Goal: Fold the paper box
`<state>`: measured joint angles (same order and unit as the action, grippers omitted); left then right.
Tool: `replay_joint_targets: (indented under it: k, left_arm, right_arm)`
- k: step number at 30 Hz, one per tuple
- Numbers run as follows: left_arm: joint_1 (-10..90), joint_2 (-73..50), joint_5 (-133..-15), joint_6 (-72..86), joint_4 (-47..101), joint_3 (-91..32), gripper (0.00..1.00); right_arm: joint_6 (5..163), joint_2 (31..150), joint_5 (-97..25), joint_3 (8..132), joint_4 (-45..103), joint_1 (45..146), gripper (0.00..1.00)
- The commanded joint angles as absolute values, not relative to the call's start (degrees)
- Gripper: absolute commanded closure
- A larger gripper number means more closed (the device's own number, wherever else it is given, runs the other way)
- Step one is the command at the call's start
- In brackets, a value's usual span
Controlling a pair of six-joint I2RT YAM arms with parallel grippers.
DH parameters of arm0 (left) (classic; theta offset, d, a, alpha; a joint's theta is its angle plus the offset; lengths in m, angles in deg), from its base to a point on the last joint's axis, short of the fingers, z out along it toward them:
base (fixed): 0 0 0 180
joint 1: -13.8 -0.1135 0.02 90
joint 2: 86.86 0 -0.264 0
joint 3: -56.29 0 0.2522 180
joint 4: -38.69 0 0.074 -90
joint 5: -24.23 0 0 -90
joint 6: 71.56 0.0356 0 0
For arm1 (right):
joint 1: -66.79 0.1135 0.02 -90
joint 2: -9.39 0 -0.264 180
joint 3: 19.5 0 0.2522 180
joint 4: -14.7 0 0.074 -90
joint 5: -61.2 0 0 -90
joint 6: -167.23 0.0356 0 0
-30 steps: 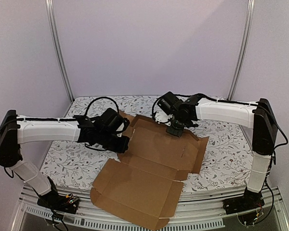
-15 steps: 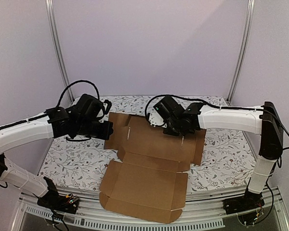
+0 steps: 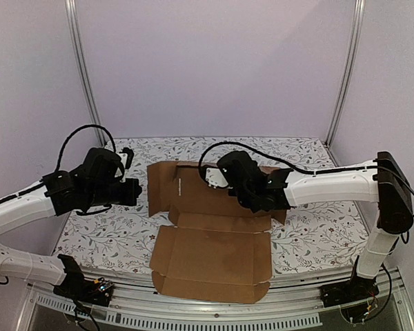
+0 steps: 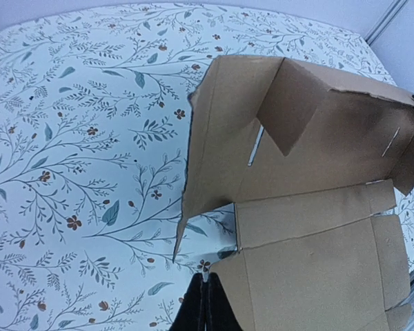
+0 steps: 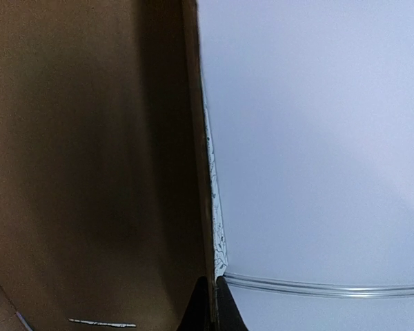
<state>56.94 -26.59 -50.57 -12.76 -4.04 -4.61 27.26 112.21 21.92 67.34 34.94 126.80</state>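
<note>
– Lilac walls (image 3: 214,69) on three sides and a table (image 3: 96,231) under a leaf-and-flower cloth: that's the overhead view. Where's the paper box?
– Mid-table. The paper box (image 3: 214,252) lies opened out. Its near panel is flat and reaches the table's front edge, and its far panel is tilted up off the cloth.
– And the arms from up there?
– The left gripper (image 3: 135,191) hangs off the box's left side, near it but apart. The right gripper (image 3: 224,172) sits over the far panel. From above I cannot tell how its jaws stand, nor whether it touches cardboard.
– Does the left wrist camera help?
– Yes. The left gripper (image 4: 204,293) shows jaws pressed together with nothing between them, the tips just beside a corner of the flat panel. It also shows up close the left flap (image 4: 214,152) lifted clear of the cloth, and a slit (image 4: 255,146) cut in the panel behind it.
– Right wrist?
– The paper box (image 5: 76,172) fills the left half and wall fills the right half, with a sliver of floral cloth between. The right gripper (image 5: 211,303) has its jaws closed, and the box's edge runs straight down to the tips. Whether that edge is pinched or merely touching, I cannot tell.
– Anything else there?
– One thin slit low in the cardboard, near the bottom of the view.
</note>
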Motion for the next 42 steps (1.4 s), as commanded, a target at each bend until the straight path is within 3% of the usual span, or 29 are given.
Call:
replay_joint_targets:
  k: [1, 15, 34, 42]
  left_arm:
    - [55.9, -30.1, -51.0, -12.8, -2.1, -2.3, 0.97]
    - [55.1, -31.9, -50.4, -13.0, 0.3, 2.9, 0.98]
    - [52.0, -25.7, -54.9, -10.5, 9.8, 7.8, 1.00]
    - [51.3, -25.9, -50.3, -9.7, 8.4, 7.1, 1.00]
  right_arm:
    - [19.8, 110.9, 27.3, 63.5, 18.3, 127.4, 1.00]
    - [-0.6, 115.3, 28.5, 53.5, -11.9, 130.2, 1.00]
    - [-2.0, 117.2, 30.1, 48.0, -16.2, 131.1, 1.00]
    - [-1.7, 117.1, 30.9, 47.5, -16.5, 132.0, 1.00]
